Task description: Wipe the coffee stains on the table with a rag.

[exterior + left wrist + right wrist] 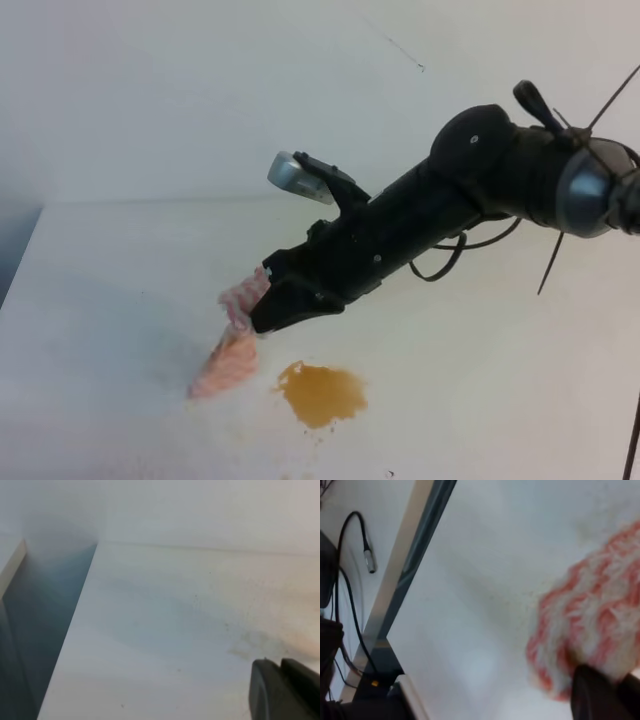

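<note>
A black cable [350, 555] with a metal plug end hangs beside the edge of the table [500, 380] in the right wrist view, off the tabletop itself. Nothing lies between the rag [232, 350] and the coffee stains [320, 392].

The coffee stains form one irregular orange-brown blotch on the white table, glossy and wet-looking, with faint tan specks and a pale smear showing on the surface in the left wrist view. The rag is fluffy, striped pink-red and white; its lower end touches the table just beside the blotch, on the side away from the right arm's base.

The right gripper [268, 310] is clamped on the upper end of the rag, its black fingers [600, 695] pressed into the pile. Only a dark corner of the left gripper [285, 690] shows, near the smear; whether it is open I cannot tell.
</note>
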`<state>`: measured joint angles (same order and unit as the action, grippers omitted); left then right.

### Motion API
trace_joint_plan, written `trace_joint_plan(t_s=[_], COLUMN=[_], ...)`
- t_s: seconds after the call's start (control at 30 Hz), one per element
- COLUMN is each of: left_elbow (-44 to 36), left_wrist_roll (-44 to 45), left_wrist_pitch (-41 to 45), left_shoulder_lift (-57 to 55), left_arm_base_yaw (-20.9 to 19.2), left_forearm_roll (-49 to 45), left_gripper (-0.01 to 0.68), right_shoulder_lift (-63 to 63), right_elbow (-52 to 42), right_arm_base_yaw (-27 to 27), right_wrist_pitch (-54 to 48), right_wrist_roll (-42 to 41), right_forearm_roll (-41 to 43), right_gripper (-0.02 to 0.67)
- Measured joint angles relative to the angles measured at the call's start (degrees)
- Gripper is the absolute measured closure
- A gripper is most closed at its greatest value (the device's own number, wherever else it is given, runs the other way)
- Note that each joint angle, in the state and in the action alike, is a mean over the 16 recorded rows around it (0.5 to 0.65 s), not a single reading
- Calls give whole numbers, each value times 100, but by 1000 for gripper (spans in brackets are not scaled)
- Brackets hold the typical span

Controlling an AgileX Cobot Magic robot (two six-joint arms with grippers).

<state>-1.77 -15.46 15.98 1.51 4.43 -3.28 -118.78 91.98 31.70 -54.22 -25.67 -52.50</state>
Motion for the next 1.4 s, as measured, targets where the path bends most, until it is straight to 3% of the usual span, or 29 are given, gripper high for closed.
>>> trace_joint_plan(t_s=[0.13, 0.27, 0.63, 1.03, 1.2, 1.4], left_elbow=[0, 0, 0, 0, 0, 0], left_wrist_roll=[0, 0, 0, 0, -1, -1], left_wrist_pitch=[0, 0, 10, 10, 20, 26], left_shoulder_lift=[0, 0, 0, 0, 0, 0], left_arm_base_yaw=[0, 0, 0, 0, 0, 0], left_forearm_roll=[0, 0, 0, 0, 0, 0], left_gripper=[673, 674, 675, 675, 676, 676], right_shoulder_lift=[-193, -406, -676, -89, 281, 490], right_elbow=[14, 22, 27, 27, 27, 27], right_arm_base_yaw=[67, 97, 103, 113, 114, 170], right_wrist_pitch=[-51, -100, -352, -635, -546, -371], right_wrist_roll=[-6, 339, 1895, 3106, 3125, 2668], right_forearm_roll=[-100, 354, 2682, 4756, 4955, 4395], right_gripper=[633, 633, 633, 633, 633, 633])
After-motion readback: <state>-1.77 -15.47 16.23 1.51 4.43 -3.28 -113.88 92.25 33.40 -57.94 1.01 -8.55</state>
